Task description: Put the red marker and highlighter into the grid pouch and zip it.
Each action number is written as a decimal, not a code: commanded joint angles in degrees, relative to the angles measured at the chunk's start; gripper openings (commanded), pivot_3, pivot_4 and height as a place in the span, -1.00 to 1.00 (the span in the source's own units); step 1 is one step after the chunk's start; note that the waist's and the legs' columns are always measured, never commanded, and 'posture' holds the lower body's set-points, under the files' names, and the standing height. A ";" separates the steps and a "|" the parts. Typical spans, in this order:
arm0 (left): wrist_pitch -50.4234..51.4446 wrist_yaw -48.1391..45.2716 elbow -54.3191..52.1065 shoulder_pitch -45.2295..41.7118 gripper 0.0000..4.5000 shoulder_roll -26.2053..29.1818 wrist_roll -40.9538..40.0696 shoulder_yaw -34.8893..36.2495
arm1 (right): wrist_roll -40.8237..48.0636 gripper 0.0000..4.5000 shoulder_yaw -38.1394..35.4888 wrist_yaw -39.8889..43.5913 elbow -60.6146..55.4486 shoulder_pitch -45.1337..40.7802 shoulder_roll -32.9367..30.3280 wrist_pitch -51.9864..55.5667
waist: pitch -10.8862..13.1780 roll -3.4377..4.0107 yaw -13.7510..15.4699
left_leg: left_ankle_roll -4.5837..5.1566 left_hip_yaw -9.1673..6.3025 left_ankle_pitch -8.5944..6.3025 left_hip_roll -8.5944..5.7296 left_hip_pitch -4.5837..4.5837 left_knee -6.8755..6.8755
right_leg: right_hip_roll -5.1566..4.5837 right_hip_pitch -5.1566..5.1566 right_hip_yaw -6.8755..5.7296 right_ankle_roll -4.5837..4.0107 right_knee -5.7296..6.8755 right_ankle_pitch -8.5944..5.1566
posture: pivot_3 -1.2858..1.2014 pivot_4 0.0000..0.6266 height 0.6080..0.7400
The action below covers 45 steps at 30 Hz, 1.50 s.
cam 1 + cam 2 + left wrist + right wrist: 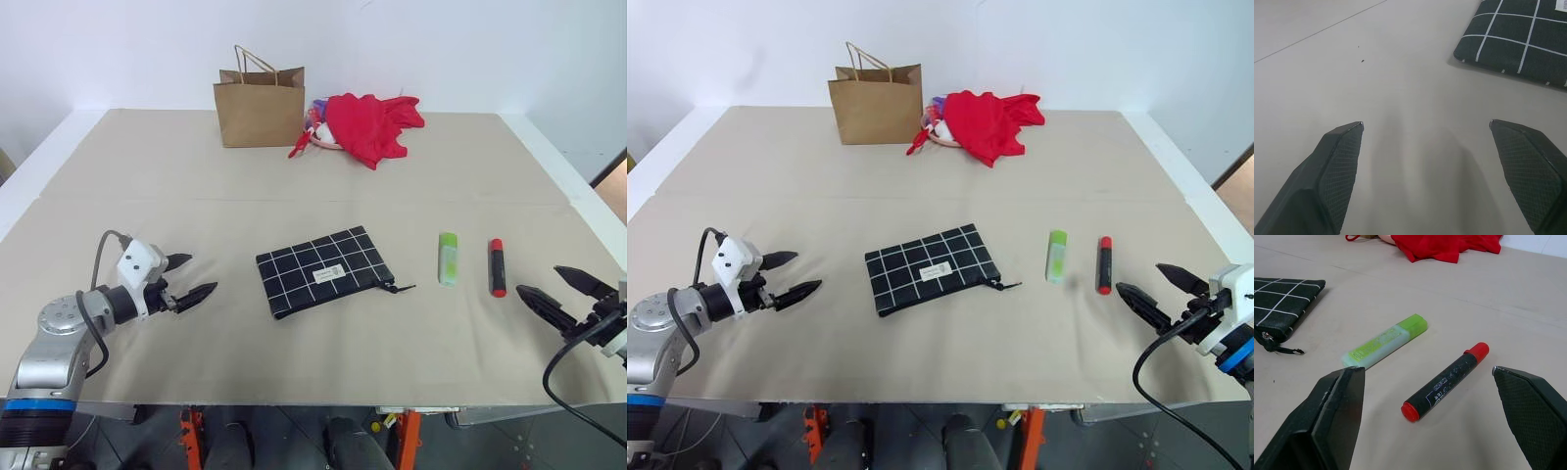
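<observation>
The grid pouch (324,271) lies flat in the middle of the table, its zipper pull (400,288) pointing right. To its right lie the light-green highlighter (448,258) and, a little further right, the red marker (497,266), both loose on the table. My left gripper (191,277) hovers open to the left of the pouch, nothing between its fingers. At the right edge my right gripper (554,284) is open and empty, just right of the marker (1446,381), with the highlighter (1385,340) beyond it.
A brown paper bag (260,105) stands at the back of the table, with a red cloth (367,125) heaped beside it on the right. Bare tan tabletop (147,176) surrounds the pouch and pens.
</observation>
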 commanded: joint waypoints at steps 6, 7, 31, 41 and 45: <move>-0.87 -4.81 -1.79 -0.44 0.89 0.04 -3.12 0.08 | 0.77 1.00 -0.99 0.68 -3.33 0.31 -1.11 0.14 | 0.00 0.01 -0.04 | 0.00 0.00 0.00 0.00 0.00 0.00 | 0.00 0.00 0.00 0.01 0.00 0.00 | 0.03 -0.52 1.00; -1.01 -5.11 -1.88 -0.41 0.89 -0.04 -3.05 -0.12 | 0.71 1.00 -0.73 0.87 -3.36 0.19 -1.18 0.17 | 0.00 0.00 -0.04 | 0.00 0.00 0.00 0.00 0.00 0.00 | 0.00 0.00 0.00 0.01 0.00 0.00 | 0.03 -0.52 1.00; -4.84 -10.36 -7.38 -3.96 1.00 -5.85 0.75 -14.37 | -2.88 0.82 29.78 -7.32 -8.70 -26.56 18.28 8.39 | 0.04 0.06 -0.11 | -0.05 -0.25 0.12 -0.04 -0.15 0.04 | 0.06 -0.04 -0.11 0.17 0.06 0.16 | 0.03 -0.52 1.00; -6.52 -8.86 -9.71 -2.05 1.00 -6.48 2.09 -15.63 | -12.93 -1.00 34.84 -6.87 3.30 -25.61 20.86 -2.43 | 0.04 0.07 0.64 | 0.07 -0.49 -0.01 -0.03 -0.21 -0.11 | 0.07 -0.06 -0.42 -0.36 0.10 0.06 | 0.03 -0.52 1.00; -7.56 -7.87 -9.99 -1.70 1.00 -5.98 3.05 -15.33 | -15.63 -1.00 35.37 -9.90 5.86 -25.96 22.56 -3.98 | 0.03 0.06 0.52 | 0.06 -0.50 -0.01 -0.02 -0.13 -0.07 | 0.07 0.03 -0.42 -0.28 0.11 0.04 | 0.03 -0.52 1.00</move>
